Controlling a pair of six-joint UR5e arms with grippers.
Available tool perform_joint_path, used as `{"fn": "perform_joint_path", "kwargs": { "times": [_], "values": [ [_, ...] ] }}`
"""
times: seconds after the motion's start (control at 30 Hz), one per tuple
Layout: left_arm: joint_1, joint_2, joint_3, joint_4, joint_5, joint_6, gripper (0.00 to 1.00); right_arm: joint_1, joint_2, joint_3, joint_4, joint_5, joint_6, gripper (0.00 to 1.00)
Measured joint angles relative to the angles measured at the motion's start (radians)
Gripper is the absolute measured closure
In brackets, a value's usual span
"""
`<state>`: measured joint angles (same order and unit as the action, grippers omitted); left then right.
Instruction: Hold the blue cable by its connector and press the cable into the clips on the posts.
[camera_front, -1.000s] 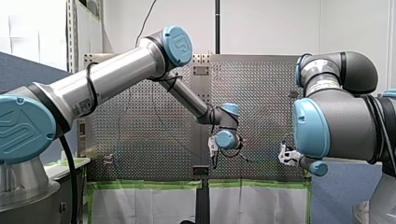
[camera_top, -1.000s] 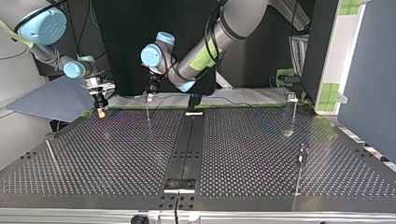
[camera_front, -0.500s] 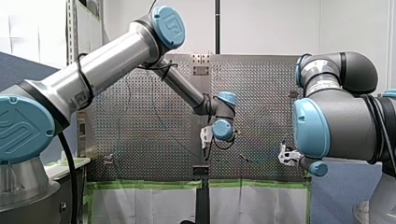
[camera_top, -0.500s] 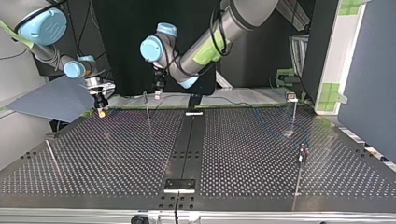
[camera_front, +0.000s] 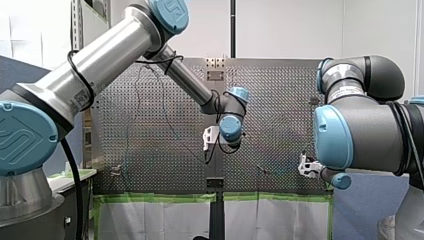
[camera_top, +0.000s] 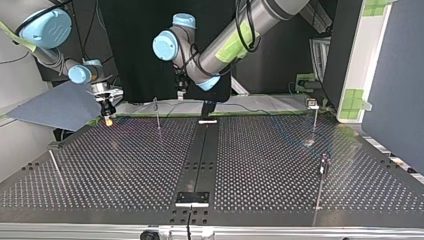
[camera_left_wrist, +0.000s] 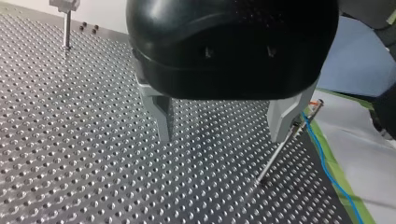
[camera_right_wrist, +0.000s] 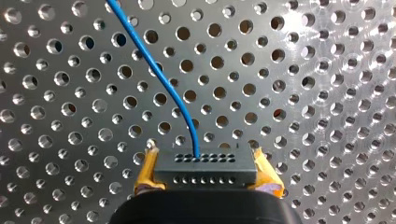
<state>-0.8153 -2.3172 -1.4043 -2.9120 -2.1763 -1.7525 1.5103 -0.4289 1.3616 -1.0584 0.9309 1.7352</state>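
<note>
upward from the thin metal post (camera_top: 158, 115) went my left gripper (camera_top: 179, 94).
jaws spread, empty; my right gripper (camera_right_wrist: 207, 173) pinches black connector (camera_right_wrist: 205, 164) of thin blue cable (camera_right_wrist: 159, 77).

The cable (camera_right_wrist: 162, 79) is blue, the connector (camera_right_wrist: 205, 169) is black with rows of tiny holes, the pads (camera_right_wrist: 145, 173) are yellow, and the table (camera_right_wrist: 317, 84) is shiny silver with round holes all over.
</note>
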Motion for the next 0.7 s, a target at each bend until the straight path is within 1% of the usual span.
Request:
{"fn": "perform_joint_path", "kwargs": {
  "times": [0.1, 0.43, 0.57, 0.7],
  "values": [
    [0.002, 0.027, -0.027, -0.024, -0.008, 0.001, 0.0, 0.003, 0.001, 0.0, 0.0, -0.001, 0.0, 0.98],
    [0.003, 0.121, -0.122, -0.05, -0.012, -0.004, 0.0, 0.006, 0.001, -0.001, 0.001, -0.002, 0.0, 0.98],
    [0.001, 0.159, -0.159, -0.049, -0.013, -0.006, 0.0, 0.008, 0.001, -0.001, 0.005, -0.002, -0.002, 0.98],
    [0.003, 0.191, -0.191, -0.03, -0.011, -0.007, 0.0, 0.008, 0.001, -0.001, 0.009, -0.003, -0.004, 0.98]
  ]
}}
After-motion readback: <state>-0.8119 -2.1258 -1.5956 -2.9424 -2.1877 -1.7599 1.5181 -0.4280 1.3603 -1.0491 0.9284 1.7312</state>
